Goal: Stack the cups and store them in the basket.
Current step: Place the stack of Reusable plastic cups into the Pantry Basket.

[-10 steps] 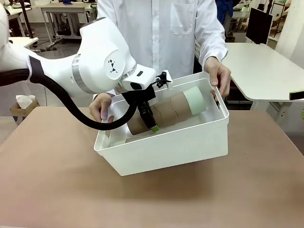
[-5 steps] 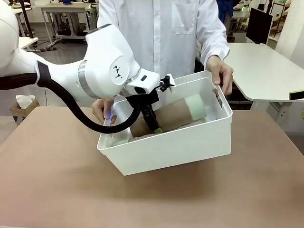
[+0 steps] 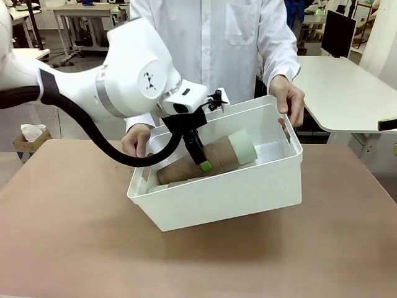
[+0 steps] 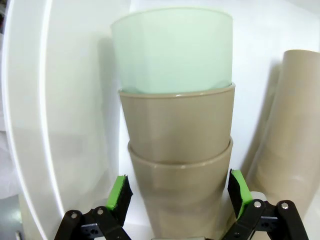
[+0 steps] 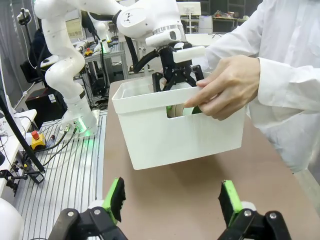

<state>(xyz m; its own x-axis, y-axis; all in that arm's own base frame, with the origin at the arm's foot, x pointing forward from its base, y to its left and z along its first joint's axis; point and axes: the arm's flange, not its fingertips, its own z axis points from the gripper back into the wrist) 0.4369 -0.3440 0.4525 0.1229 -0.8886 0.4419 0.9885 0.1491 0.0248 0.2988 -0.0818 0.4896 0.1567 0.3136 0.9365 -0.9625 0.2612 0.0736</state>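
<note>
Basket [image 3: 236, 192]: white, tilted, held clear of the brown worktop [image 3: 93, 248] by a person's hands [image 3: 288, 99] at both short ends.
Cups [image 3: 211, 158]: nested stack lying on its side inside the basket, grey-brown with a mint one at the far-right end; another grey-brown stack lies beside it.
Left claw [image 4: 177, 192]: inside the basket, spread, pads either side of the stack, not touching.
Right claw [image 5: 172, 200]: spread, empty, above the worktop right of the basket.

Matt cups [image 4: 177, 145]; glossy plastic basket [image 3: 236, 195]
</note>
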